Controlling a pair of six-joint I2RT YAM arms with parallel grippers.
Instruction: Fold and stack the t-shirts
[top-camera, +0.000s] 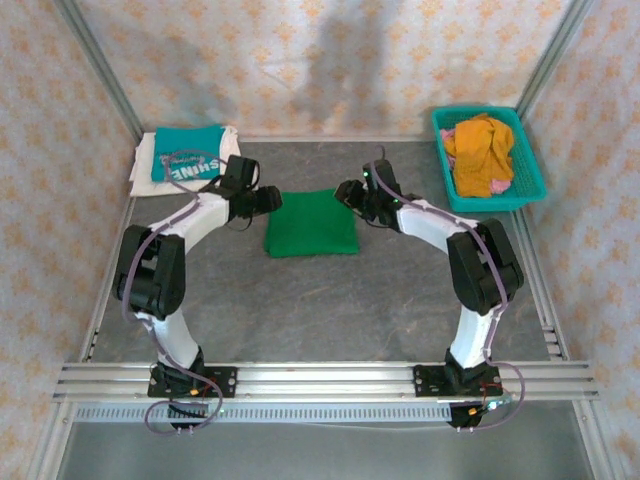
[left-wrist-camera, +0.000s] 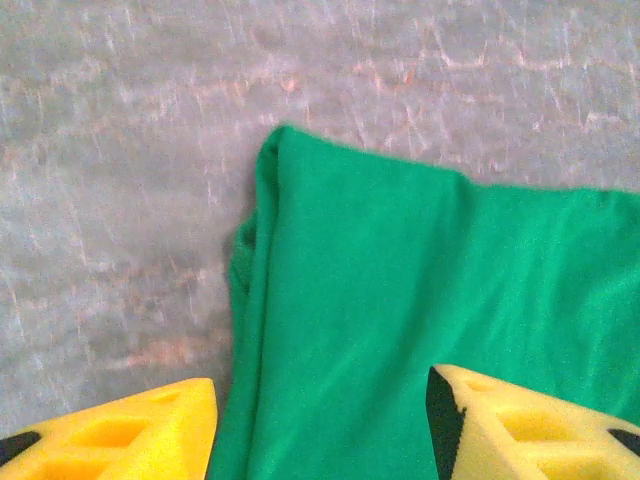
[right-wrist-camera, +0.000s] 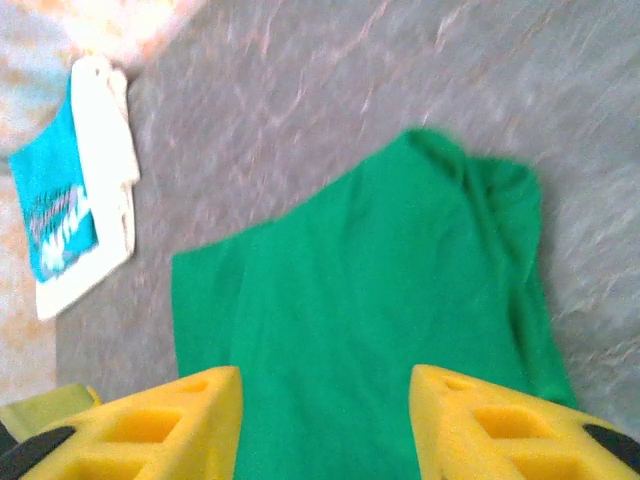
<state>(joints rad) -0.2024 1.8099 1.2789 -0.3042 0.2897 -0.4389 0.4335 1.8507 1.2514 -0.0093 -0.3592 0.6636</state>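
Note:
A deep-green t-shirt (top-camera: 312, 224) lies folded into a rectangle at the middle of the grey table. At the back left, a folded teal t-shirt with white lettering (top-camera: 187, 155) rests on a folded white t-shirt (top-camera: 147, 160). My left gripper (top-camera: 270, 201) hovers at the green shirt's left edge (left-wrist-camera: 300, 330), open, with nothing between its yellow fingers (left-wrist-camera: 150, 430). My right gripper (top-camera: 347, 193) hangs at the shirt's right edge (right-wrist-camera: 340, 320), also open and empty. The teal shirt (right-wrist-camera: 55, 205) and white shirt (right-wrist-camera: 105, 150) show far off in the right wrist view.
A teal plastic basket (top-camera: 522, 170) at the back right holds crumpled orange cloth (top-camera: 480, 152). Metal frame rails run along the table's sides and its near edge (top-camera: 320, 378). Patterned walls enclose the back and sides.

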